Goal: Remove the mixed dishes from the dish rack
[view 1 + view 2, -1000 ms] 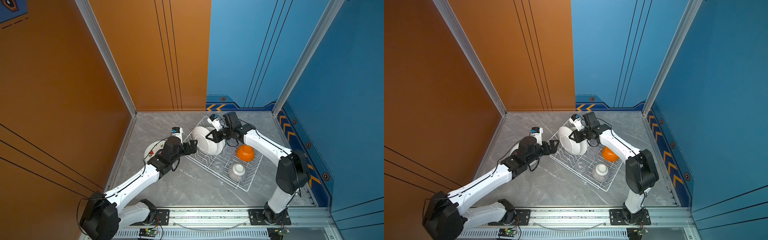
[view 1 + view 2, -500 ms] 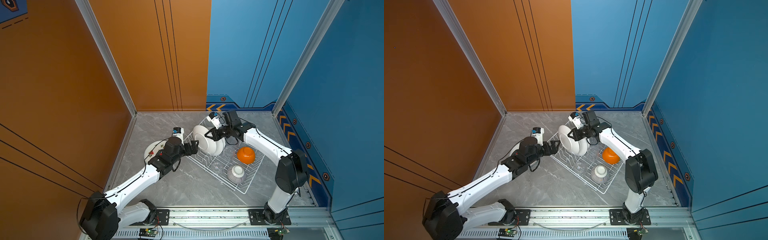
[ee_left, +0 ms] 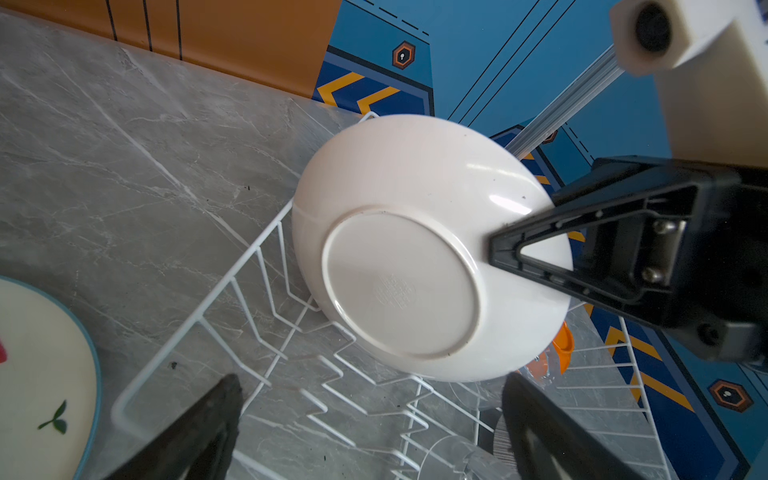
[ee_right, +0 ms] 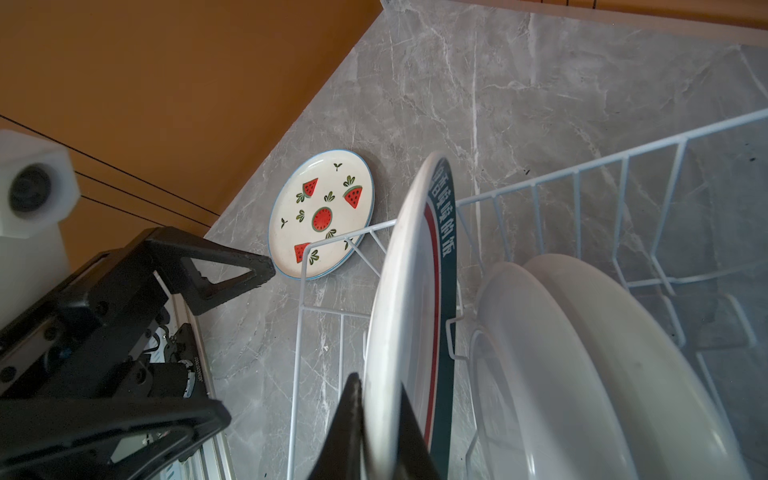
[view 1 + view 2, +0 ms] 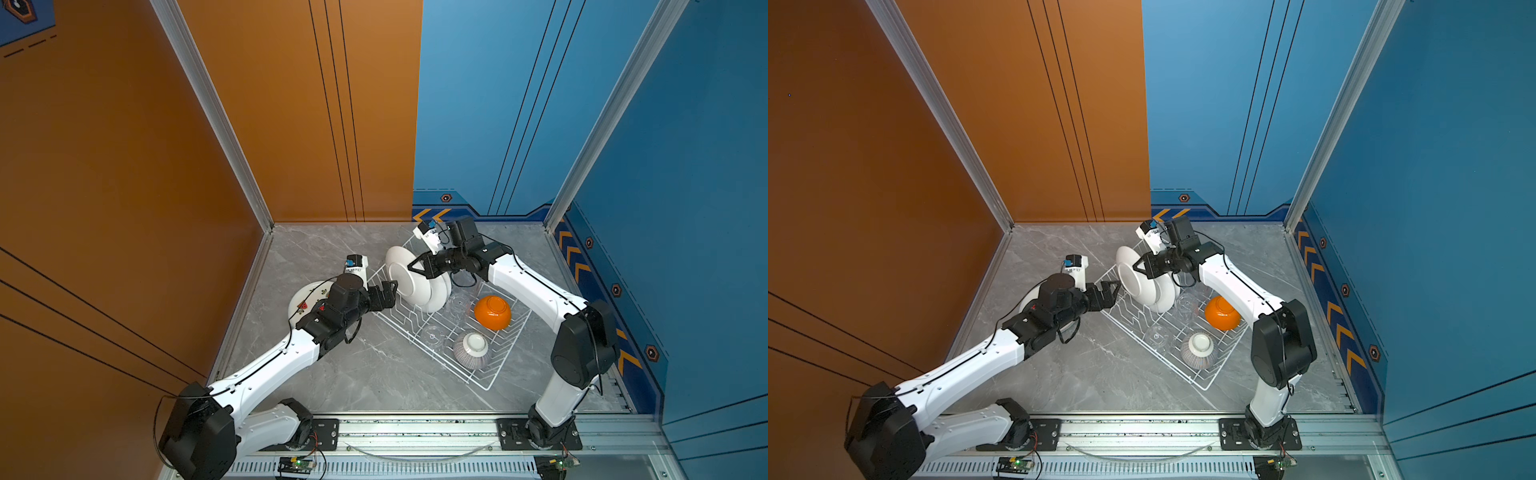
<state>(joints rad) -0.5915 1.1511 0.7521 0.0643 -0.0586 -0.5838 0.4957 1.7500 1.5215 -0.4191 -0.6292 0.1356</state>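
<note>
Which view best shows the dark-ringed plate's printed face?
Right wrist view: the dark-ringed plate stands nearly edge-on, its dark lettered ring and red line visible, with the right jaws shut on its rim. The left wrist view shows only its white back; both top views show the same back, small.

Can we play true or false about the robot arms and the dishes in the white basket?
1. The right pincer pinches the rim of the dark-ringed plate. True.
2. The watermelon plate stands in the dish rack. False: it lies flat on the table, outside the rack.
3. The left pincer is shut. False: it is wide open and holds nothing.
4. The orange bowl sits in the dish rack. True.
5. The striped bowl is out on the table. False: it sits in the rack, foot up.
</note>
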